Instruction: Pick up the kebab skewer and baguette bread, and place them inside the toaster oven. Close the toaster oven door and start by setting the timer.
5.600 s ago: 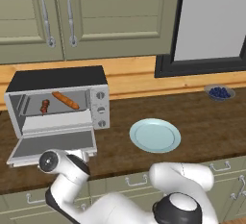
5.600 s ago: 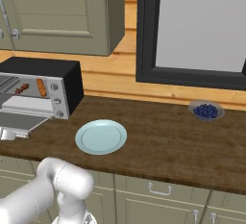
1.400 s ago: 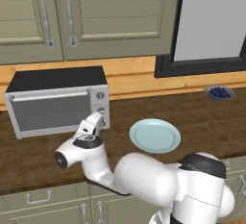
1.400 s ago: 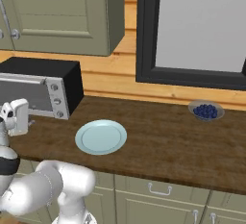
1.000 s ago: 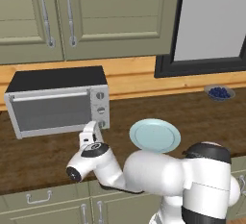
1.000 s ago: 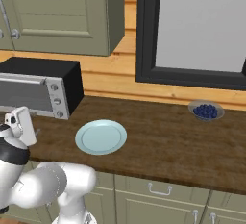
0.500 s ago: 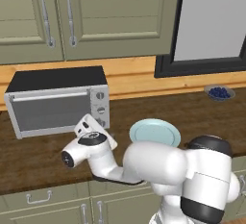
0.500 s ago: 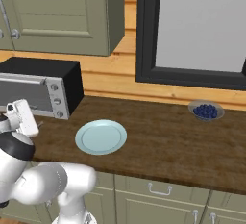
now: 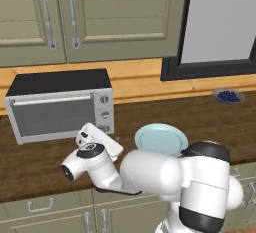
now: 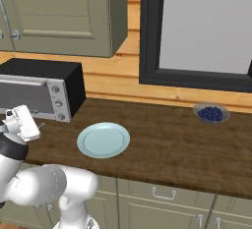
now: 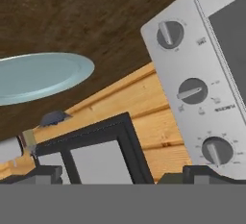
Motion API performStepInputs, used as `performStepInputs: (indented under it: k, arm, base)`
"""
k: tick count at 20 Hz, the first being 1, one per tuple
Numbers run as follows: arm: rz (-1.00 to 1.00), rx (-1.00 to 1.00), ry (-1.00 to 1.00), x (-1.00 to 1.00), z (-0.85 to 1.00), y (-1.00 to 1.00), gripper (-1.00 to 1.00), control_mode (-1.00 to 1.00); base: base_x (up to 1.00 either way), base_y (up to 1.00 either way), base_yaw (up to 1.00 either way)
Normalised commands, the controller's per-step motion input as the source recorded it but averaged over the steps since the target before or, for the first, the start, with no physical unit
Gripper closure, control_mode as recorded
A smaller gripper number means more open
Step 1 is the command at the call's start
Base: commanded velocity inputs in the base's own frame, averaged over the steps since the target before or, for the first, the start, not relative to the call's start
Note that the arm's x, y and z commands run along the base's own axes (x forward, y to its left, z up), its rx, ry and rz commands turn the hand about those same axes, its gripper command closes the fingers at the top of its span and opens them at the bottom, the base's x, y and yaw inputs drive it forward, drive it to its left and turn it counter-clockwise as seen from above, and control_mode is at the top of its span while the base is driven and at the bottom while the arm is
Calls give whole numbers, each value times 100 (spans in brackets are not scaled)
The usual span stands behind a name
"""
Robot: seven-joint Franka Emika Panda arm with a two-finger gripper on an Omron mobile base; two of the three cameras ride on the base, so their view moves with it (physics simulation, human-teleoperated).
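Toaster oven (image 9: 62, 107) – silver, black top – door (image 9: 54, 114) shut.

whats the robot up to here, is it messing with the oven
Yes. The white arm has its gripper open and empty, held just in front of the toaster oven on the wooden counter. The toaster oven door is shut, and the hand view looks straight at the side panel of three knobs, so setting the timer looks like the next step. A pale blue plate sits empty beside it.
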Motion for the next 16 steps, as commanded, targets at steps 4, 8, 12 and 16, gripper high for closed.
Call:
performStepInputs:
  k: [4, 8, 12, 16]
  arm:
    - [4, 5, 5, 0, 3, -14, -100, -100]
    - [7, -3, 13, 0, 1, -31, -100, -100]
    - [14, -14, 18, 0, 0, -52, -100, -100]
    - [18, -12, 16, 0, -1, -43, -100, -100]
  base:
    - [0, 0, 0]
    - [0, 0, 0]
    - [0, 0, 0]
    - [0, 0, 0]
